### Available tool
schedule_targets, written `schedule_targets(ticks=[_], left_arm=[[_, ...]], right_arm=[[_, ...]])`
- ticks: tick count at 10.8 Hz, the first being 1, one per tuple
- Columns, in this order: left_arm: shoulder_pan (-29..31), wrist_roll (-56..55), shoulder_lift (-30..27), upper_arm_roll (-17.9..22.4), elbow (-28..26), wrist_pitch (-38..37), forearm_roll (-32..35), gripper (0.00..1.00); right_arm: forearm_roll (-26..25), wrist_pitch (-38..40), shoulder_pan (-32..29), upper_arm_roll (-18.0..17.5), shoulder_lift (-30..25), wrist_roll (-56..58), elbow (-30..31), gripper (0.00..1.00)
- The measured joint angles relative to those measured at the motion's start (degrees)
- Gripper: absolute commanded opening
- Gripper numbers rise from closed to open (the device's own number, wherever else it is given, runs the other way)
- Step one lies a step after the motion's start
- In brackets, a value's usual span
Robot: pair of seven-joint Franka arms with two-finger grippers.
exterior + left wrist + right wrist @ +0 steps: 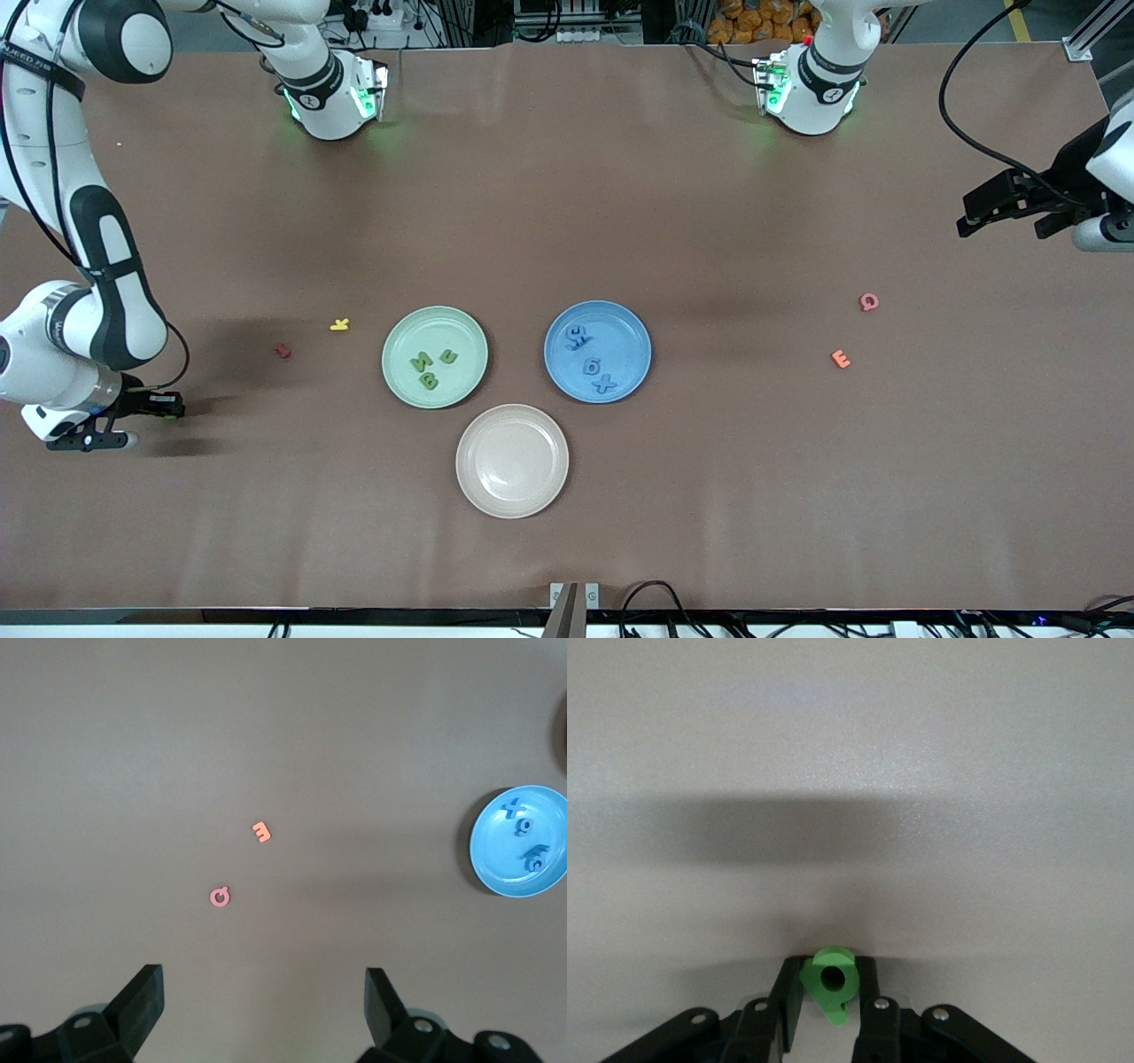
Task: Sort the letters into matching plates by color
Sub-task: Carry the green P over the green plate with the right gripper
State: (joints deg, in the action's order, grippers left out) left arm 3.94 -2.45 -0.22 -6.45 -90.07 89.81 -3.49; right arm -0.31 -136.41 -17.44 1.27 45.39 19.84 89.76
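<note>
Fingers of the right gripper [168,406] are clamped on a green letter [170,414] low at the table [567,221], at the right arm's end, well apart from the plates. From the front, the pale green plate [394,383] holds three green letters [434,365], and the blue plate [633,330] beside it holds three blue letters [590,358]; the beige-pink plate [512,461] lies nearer the camera, between them. A yellow letter [339,324] and a red letter [283,351] lie toward the right arm's end; a pink letter [869,301] and an orange letter [840,359] lie toward the left arm's end. The left gripper [992,213] waits in the air over the left arm's end. Its wrist view shows the left gripper [264,1005] with jaws wide apart and empty, above bare table near the pink letter [220,896] and orange letter [260,831], the blue plate [493,870] off to one side. The right wrist view shows the right gripper [830,992] pinching the green letter [830,983] between both pads.
</note>
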Motion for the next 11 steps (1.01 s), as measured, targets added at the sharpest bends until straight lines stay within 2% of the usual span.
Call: schedule_targets(ticks=[7, 11], left_arm=[[0.11, 0.05, 0.32, 0.01, 0.08, 3.15, 0.0, 1.0], [-0.07, 0.09, 0.33, -0.36, 0.04, 4.32, 0.0, 1.0]], right_arm=[[-0.19, 0.32, 0.25, 0.08, -1.38, -0.01, -0.01, 0.19], [-0.11, 6.7, 2.88, -0.04, -4.79, -7.96, -0.02, 0.19]])
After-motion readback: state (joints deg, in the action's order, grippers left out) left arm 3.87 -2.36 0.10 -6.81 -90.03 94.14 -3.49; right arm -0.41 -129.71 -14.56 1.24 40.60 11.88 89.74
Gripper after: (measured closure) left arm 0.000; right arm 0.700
